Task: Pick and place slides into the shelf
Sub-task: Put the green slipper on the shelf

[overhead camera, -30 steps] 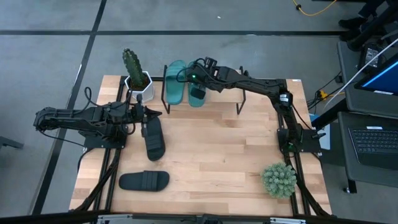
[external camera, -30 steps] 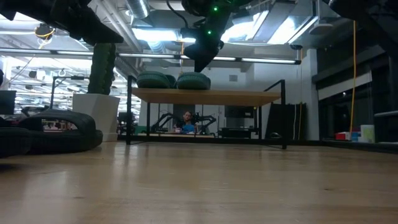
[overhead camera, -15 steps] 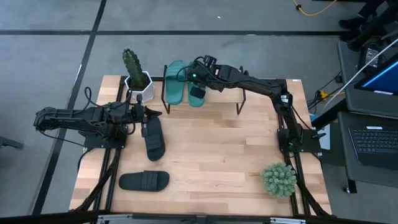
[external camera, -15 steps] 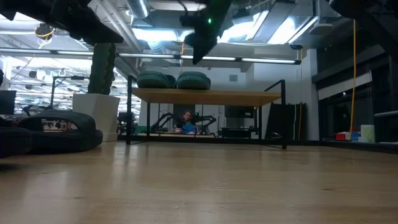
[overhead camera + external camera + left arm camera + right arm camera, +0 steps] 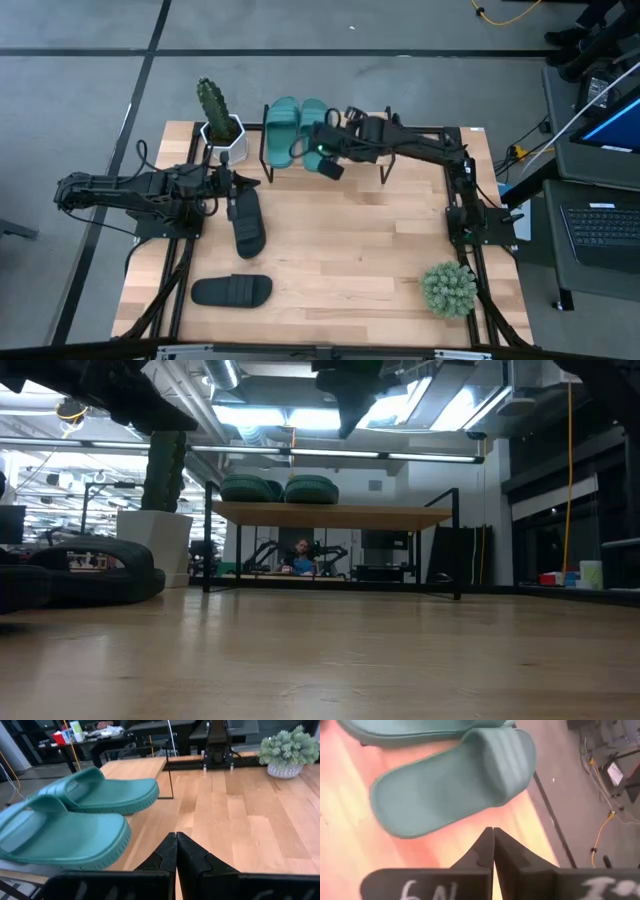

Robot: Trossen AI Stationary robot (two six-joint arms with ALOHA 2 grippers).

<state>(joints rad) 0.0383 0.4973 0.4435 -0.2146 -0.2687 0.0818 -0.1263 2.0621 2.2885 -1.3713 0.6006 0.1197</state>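
Observation:
Two teal-green slides (image 5: 282, 130) (image 5: 312, 122) lie side by side, soles down, on the shelf's plank top (image 5: 335, 515) at the table's far edge. They also show in the left wrist view (image 5: 65, 837) and the right wrist view (image 5: 455, 785). Two black slides rest on the tabletop, one (image 5: 247, 222) just below the left gripper, one (image 5: 232, 291) nearer the front. My right gripper (image 5: 330, 166) (image 5: 493, 840) hovers shut, above the shelf's near edge, holding nothing. My left gripper (image 5: 243, 183) (image 5: 176, 845) is shut and empty, raised left of the shelf.
A cactus in a white pot (image 5: 220, 125) stands left of the shelf. A bushy green plant (image 5: 447, 288) sits at the table's near right corner. The middle of the tabletop (image 5: 350, 240) is bare wood. A person shows far off under the shelf (image 5: 302, 555).
My right gripper has risen from just over the right teal slide and drawn back toward the table's near and right side, still above the shelf's near edge. Both teal slides stay where they were on the plank.

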